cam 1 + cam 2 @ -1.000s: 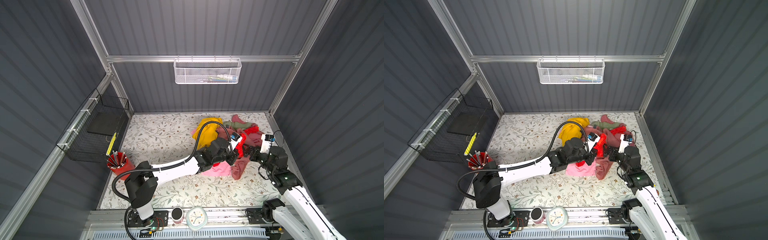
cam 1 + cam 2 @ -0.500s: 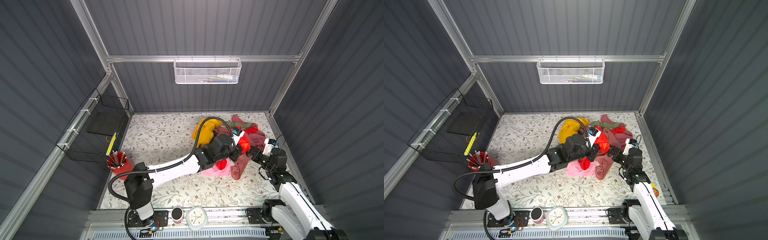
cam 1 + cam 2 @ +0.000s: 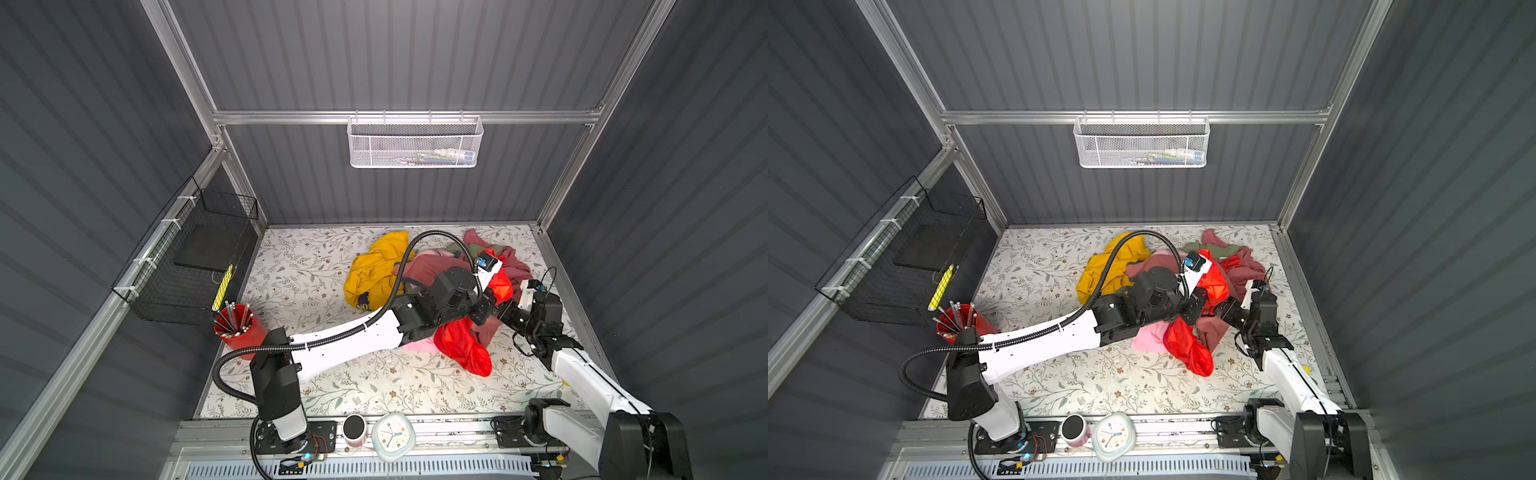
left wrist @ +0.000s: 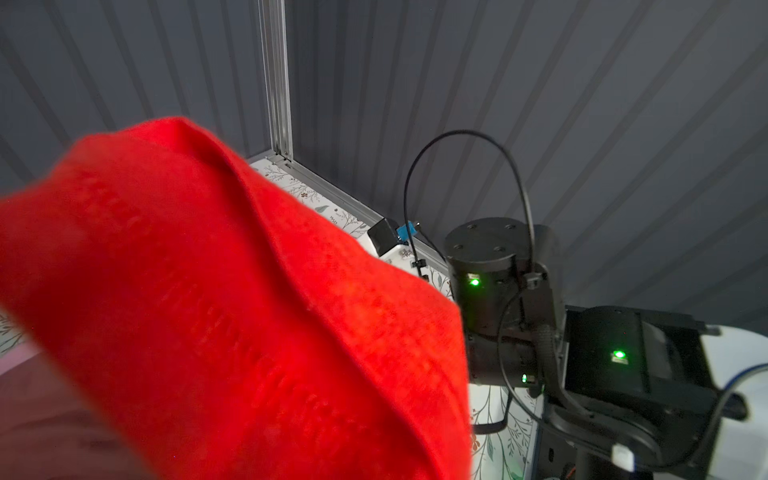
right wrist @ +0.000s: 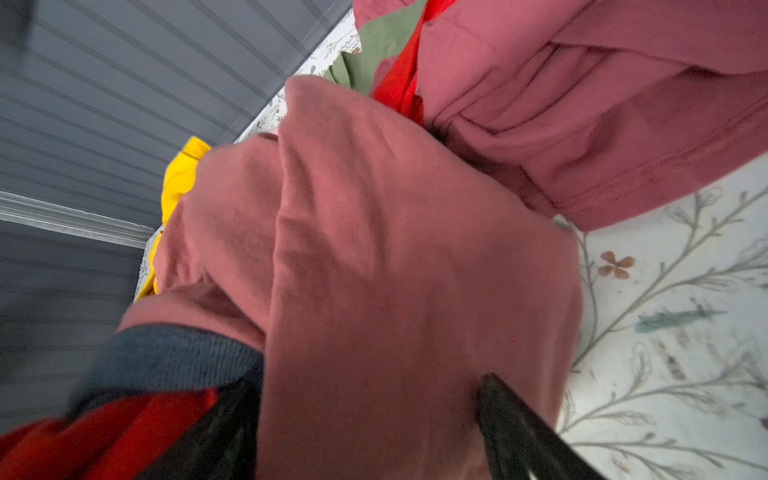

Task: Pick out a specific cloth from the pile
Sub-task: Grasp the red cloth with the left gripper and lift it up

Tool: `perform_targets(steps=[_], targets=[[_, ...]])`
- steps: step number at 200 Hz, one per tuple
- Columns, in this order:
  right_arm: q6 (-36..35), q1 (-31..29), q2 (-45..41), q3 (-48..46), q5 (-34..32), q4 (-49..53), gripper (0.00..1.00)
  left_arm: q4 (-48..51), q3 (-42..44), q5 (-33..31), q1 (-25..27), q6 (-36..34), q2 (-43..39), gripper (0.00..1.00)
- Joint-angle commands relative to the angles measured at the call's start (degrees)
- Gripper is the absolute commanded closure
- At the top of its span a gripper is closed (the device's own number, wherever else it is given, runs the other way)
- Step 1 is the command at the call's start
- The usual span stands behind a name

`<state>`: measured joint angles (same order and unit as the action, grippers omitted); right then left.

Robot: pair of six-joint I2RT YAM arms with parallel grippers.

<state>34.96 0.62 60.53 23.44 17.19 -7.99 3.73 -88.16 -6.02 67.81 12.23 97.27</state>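
Evidently left gripper point(image 3: 478, 313) clamped on cloth point(image 3: 461, 347), held high so red fabric hangs off near edge of pile point(image 3: 376, 270) toward bench point(image 3: 316, 266); far end caught among dusty-rose garment point(image 5: 374, 249) folds. Right gripper point(image 5: 365, 419) jaws apart, straddling that garment (likely to pin it down)

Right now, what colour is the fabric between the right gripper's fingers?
Dusty rose fabric, not bright red cloth; clearest in right wrist view.

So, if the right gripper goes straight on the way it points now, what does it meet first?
Most likely the dusty-rose garment: in the right wrist view, a fold of it lies between the fingers of the right gripper.
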Motion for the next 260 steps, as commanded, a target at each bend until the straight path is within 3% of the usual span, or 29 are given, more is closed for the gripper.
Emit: perform_targets(steps=[1,110,172,201,218,260], targets=[[-0.22,0.18,1.78,1.72,0.20,-1.32,0.18,-0.38,-4.96,-1.65,1.39,-2.81,-2.20,1.00],[-2.15,0.25,5.57,2.82,0.45,-0.96,0.12,8.57,-13.32,-15.62,2.24,-17.64,-8.23,1.00],[-4.06,0.21,3.97,2.59,0.21,1.24,0.09,6.78,-14.21,-28.55,2.24,-31.10,-12.03,1.00],[-5.11,0.15,1.37,2.59,0.52,2.36,0.09,2.08,-13.87,-37.74,2.00,-40.03,-12.72,1.00],[-5.58,-0.09,1.34,2.67,0.89,2.66,0.09,1.59,-14.64,-40.94,0.10,-42.92,-12.60,1.00],[-6.87,-1.61,0.57,3.35,1.02,3.57,0.09,4.62,-15.48,-39.59,-9.80,-41.54,-13.44,1.00]])
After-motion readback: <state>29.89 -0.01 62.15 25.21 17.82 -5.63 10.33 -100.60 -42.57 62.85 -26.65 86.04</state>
